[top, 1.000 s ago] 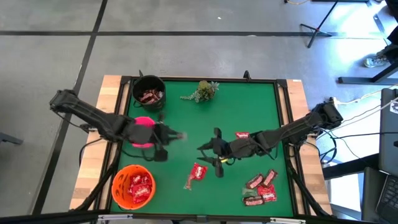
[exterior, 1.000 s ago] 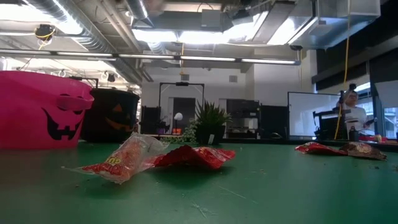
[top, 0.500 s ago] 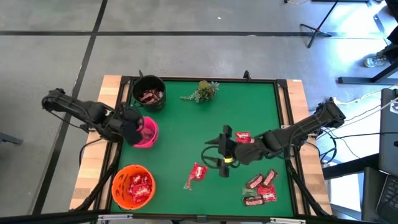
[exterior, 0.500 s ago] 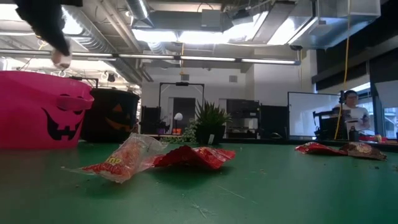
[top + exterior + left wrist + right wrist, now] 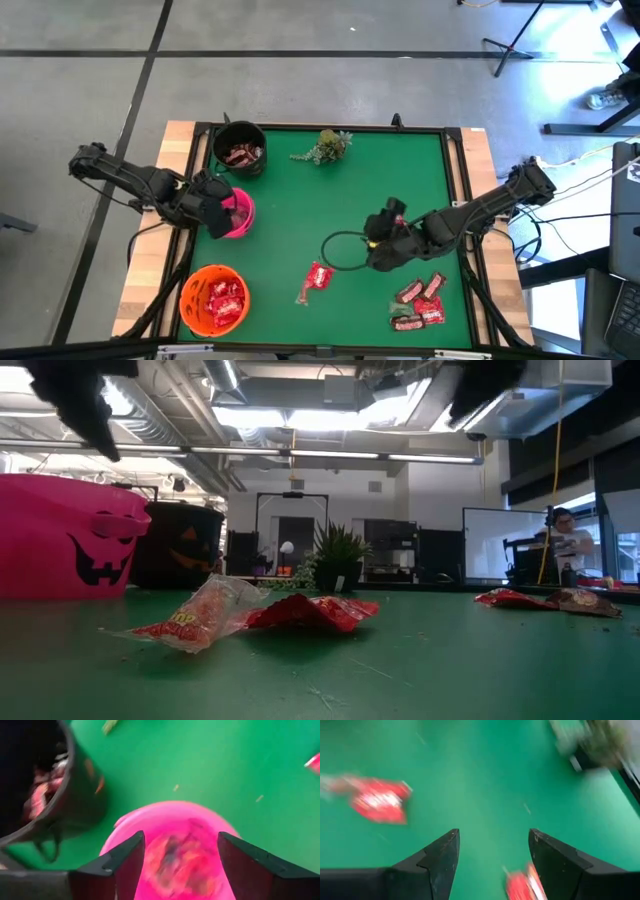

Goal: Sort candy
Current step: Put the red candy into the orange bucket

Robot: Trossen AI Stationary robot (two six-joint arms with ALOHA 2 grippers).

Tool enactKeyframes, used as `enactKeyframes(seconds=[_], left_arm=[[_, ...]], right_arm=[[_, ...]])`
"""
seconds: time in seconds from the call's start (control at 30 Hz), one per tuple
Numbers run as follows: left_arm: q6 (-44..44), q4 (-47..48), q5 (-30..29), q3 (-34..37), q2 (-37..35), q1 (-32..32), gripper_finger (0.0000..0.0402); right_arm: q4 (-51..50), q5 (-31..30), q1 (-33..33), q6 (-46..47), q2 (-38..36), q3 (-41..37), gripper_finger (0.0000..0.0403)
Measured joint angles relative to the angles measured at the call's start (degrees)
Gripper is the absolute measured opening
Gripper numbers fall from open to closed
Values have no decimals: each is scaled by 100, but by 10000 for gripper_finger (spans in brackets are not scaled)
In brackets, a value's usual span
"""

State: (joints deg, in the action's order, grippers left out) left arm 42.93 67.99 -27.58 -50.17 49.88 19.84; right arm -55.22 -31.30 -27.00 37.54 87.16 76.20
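Note:
My left gripper [image 5: 213, 212] hangs open above the pink bowl [image 5: 237, 214], its fingers [image 5: 120, 865] over the bowl's rim [image 5: 165, 809]; blurred candy [image 5: 177, 857] lies inside. My right gripper [image 5: 378, 238] hovers open over the green mat right of centre. One red candy [image 5: 522, 885] lies on the mat below and between its fingers, another [image 5: 377, 800] farther off. A red candy [image 5: 320, 275] and a pale one [image 5: 303, 293] lie mid-table. Several more [image 5: 420, 303] lie at the near right.
A black bowl [image 5: 240, 148] holding candy stands at the far left and an orange bowl [image 5: 213, 298] of red candy at the near left. A green sprig [image 5: 328, 145] lies at the far middle. A cable loop [image 5: 340, 250] hangs by the right gripper.
My left gripper has gone from just right of the pink bowl to over it; the pale sweet seen at its fingertips is gone from them. My right gripper has come down and drawn back toward the right edge, turning away from the two sweets at mid-table.

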Motion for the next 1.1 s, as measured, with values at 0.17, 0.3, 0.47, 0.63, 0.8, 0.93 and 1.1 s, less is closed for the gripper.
enactKeyframes(seconds=[0.17,0.3,0.47,0.63,0.8,0.93,1.1], left_arm=[[-708,-1430,-61,0,-34,93,231],[-2184,-3154,-181,0,-38,366,210],[-3385,-4761,80,-2,-43,704,189],[-3713,-5233,165,-2,-23,987,174],[-3751,-5606,185,117,166,1116,163],[-3842,-6087,452,402,309,1152,160],[-3744,-6521,513,701,349,1147,160]], right_arm=[[-1310,79,2,1122,-1,-245,236],[-1311,313,111,1478,1,-820,236],[-807,607,441,1630,0,-1726,236],[54,947,1007,1616,4,-2563,236],[1189,1503,1599,1150,4,-3249,236],[1950,1952,1951,871,-38,-3600,236],[2118,2047,2076,817,-27,-3662,233]])
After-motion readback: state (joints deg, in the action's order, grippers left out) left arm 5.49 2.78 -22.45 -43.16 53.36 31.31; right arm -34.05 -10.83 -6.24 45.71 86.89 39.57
